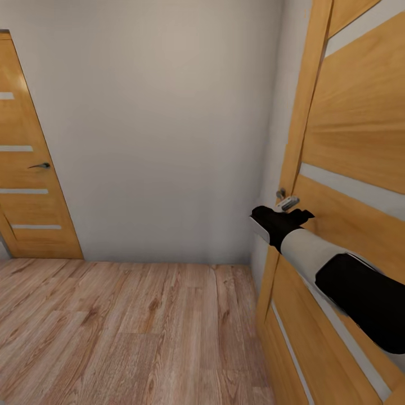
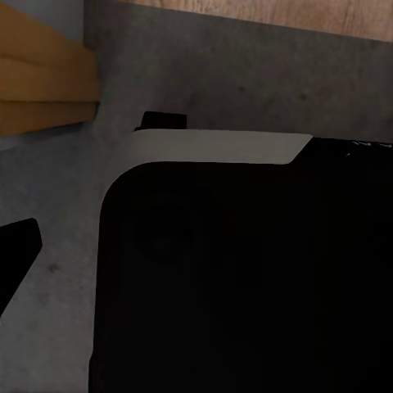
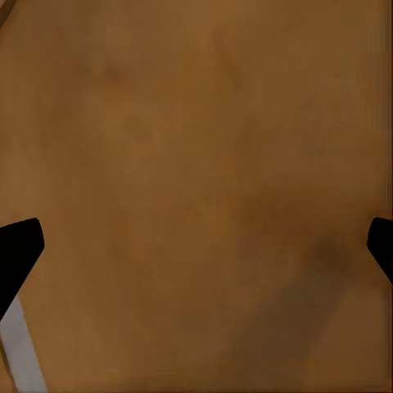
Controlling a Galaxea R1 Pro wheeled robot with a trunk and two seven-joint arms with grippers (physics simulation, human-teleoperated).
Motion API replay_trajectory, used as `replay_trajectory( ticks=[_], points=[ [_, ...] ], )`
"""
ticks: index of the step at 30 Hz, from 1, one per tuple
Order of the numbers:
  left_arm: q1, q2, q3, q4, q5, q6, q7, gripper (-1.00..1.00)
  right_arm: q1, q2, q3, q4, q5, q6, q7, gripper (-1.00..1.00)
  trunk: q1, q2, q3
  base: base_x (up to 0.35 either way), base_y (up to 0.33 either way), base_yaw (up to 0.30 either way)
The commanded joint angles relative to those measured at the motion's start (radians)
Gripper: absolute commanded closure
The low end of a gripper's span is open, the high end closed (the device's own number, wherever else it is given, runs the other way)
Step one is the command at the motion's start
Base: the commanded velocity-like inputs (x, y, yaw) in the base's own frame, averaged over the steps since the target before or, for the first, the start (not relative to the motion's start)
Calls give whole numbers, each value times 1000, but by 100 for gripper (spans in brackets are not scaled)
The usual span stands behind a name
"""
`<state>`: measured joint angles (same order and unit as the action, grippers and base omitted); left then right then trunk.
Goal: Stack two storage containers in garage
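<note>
From the head view, the right arm reaches forward to a wooden door (image 1: 349, 140) at the right, and the right end effector (image 1: 287, 216) sits at the silver door handle (image 1: 287, 202); whether its fingers are clamped on the lever cannot be told from here. A second wooden door (image 1: 28, 169) with its own dark handle (image 1: 40, 165) stands at the far left, a plain grey-white wall (image 1: 169, 124) lies between them, and light wood plank floor (image 1: 124, 332) runs below. Neither storage container is in sight, so the robot looks to be on its way, working a door. To do this well, the lever should be pressed fully down before the door is swung, with the base kept clear of the door's arc. In the left wrist view, a dark body with a pale edge (image 2: 221, 147) blocks most of the picture above grey flooring (image 2: 246, 74); the left end effector's state cannot be told. In the right wrist view, two dark fingertips (image 3: 18, 246) stand wide apart against brown door wood (image 3: 196, 164), so this end effector is spread, gripping nothing. No brand, label or writing is legible anywhere.
</note>
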<state>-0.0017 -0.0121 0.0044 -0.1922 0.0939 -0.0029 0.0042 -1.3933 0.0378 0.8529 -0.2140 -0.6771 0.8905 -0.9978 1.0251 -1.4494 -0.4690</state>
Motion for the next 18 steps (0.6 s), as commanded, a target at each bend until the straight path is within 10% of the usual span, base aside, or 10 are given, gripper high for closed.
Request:
replay_trajectory(
  ticks=[1, 18],
  points=[
    [0, 0, 0, -1, 10, 0, 0, -100, -1, -13, 7, 11, 7, 22, -9, -100, 0, -1, -1, 0, 0, 0],
    [0, 0, 0, -1, 10, 0, 0, -100, -1, -47, 8, 12, 7, 24, -10, -100, 0, -1, -1, 0, 0, 0]
  ],
)
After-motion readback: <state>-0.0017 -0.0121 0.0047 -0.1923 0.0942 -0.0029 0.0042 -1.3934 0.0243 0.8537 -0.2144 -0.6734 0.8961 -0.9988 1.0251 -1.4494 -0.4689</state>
